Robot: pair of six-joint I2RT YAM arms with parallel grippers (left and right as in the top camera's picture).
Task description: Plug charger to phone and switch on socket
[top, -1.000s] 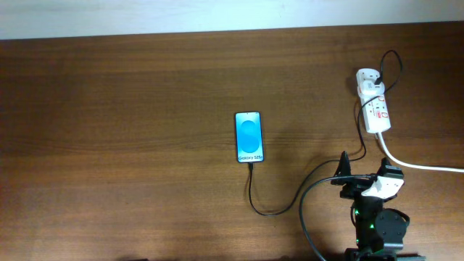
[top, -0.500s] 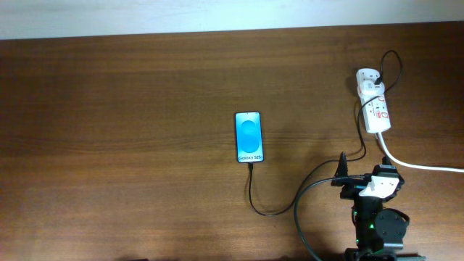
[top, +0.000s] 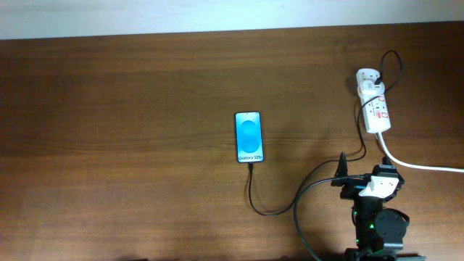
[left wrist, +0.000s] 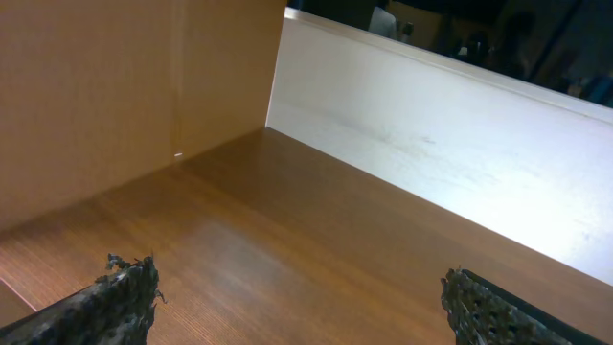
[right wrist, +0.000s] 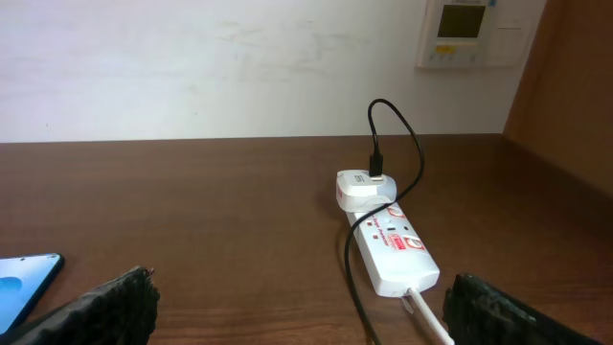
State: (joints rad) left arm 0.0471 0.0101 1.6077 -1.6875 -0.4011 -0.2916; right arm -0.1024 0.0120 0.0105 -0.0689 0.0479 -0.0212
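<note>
Apparently the charger (top: pixel 255 204) already meets the phone (top: pixel 249 137) mid-bench (top: pixel 130 109), leaving the socket (top: pixel 375 109), far right, to switch on. The right fingers (right wrist: pixel 105 309) and left fingers (left wrist: pixel 113 299) are both spread and empty. The charger loops close by the right fingers, so a reach forward could snag it and pull the plug out. A hard push could also slide the socket.
</note>
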